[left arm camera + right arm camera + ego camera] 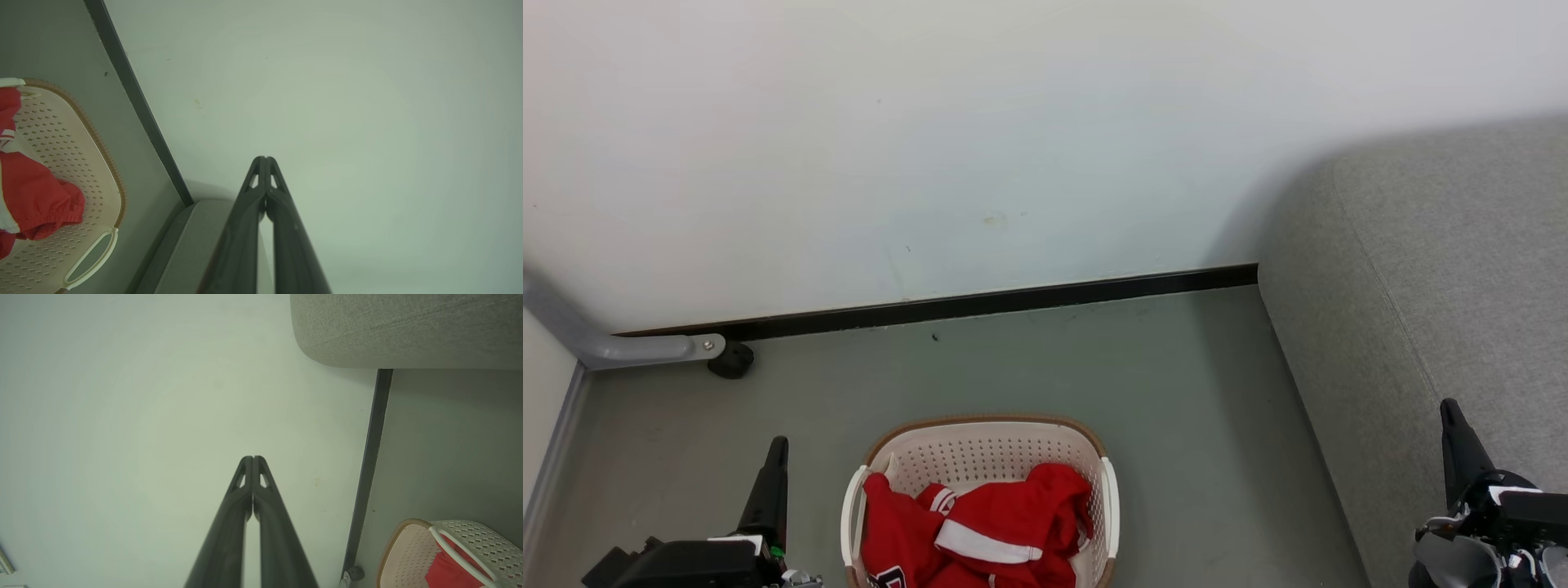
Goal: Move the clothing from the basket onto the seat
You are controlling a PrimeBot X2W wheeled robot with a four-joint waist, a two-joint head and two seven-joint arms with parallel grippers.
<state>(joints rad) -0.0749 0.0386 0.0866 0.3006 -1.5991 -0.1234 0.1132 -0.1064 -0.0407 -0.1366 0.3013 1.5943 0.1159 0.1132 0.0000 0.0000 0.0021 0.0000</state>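
Note:
The clothing (980,527), red with white bands, lies bunched in the cream perforated basket (980,453) on the floor at the bottom centre. The grey seat (1445,269) fills the right side. My left gripper (778,445) is shut and empty, left of the basket and apart from it. My right gripper (1448,407) is shut and empty, over the seat's front part. In the left wrist view the left gripper (265,158) points at the wall, with the basket (73,134) and clothing (36,196) at the left. In the right wrist view the right gripper (252,458) points at the wall; the basket (402,555) and seat (408,330) show at the right.
A white wall (931,147) with a black baseboard (980,302) stands behind the basket. A grey metal leg with a black caster (729,359) sits at the left by the wall. Grey floor (1176,425) lies between basket and seat.

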